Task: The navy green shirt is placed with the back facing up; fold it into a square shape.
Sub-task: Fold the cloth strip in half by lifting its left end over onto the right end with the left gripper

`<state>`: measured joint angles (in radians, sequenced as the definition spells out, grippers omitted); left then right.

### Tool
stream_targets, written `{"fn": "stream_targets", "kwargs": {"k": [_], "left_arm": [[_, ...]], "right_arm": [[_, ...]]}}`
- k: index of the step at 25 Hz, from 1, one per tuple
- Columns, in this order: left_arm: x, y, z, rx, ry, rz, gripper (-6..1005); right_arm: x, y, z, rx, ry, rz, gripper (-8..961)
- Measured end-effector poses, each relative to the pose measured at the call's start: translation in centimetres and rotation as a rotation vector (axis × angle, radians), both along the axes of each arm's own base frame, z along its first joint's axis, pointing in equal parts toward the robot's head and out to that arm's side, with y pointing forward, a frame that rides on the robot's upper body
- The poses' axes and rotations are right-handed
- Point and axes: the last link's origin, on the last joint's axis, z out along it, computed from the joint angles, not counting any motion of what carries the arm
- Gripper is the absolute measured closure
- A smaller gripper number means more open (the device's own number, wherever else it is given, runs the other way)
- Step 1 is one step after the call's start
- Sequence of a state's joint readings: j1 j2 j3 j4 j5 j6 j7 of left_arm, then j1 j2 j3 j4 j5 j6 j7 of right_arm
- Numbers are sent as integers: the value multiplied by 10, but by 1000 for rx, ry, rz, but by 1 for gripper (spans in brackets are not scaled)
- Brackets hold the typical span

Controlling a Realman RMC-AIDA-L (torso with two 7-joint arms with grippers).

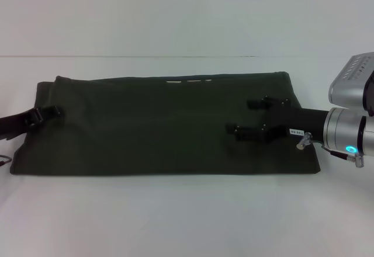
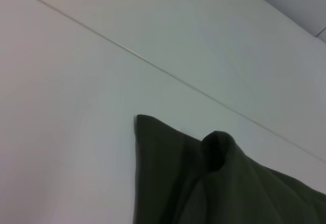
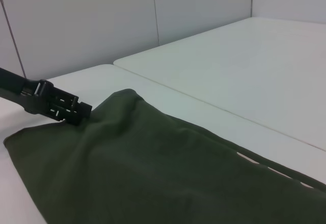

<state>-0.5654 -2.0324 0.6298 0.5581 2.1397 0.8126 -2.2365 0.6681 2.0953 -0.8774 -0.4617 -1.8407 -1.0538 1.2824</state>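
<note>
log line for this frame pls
shirt: folded to long band on table | left end effector: at its left edge | right end effector: open over right part

head overhead, wrists low, sharing shirt (image 1: pixel 163 125)

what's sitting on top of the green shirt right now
Over the navy green shirt, the right gripper reaches in open at one end; the left gripper is at the other edge. Its fingers hold nothing.

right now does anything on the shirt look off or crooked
Mostly tidy: the navy green shirt lies as a flat band. Its end by the left claw is lifted into a small peak, and cream lettering peeks out at the far edge.
</note>
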Motion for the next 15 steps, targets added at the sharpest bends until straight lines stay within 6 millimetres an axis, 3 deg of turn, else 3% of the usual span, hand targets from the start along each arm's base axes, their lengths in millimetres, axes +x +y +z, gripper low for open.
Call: {"fn": "stream_targets", "kwargs": {"k": [4,15], "left_arm": [[-3,0,0,3,11,9,366],[-11,-3,20,38,26,20,196]], "right_arm": [[0,0,0,0,0,0,29],[1,-1,-1,-3,2,-6,28]]}}
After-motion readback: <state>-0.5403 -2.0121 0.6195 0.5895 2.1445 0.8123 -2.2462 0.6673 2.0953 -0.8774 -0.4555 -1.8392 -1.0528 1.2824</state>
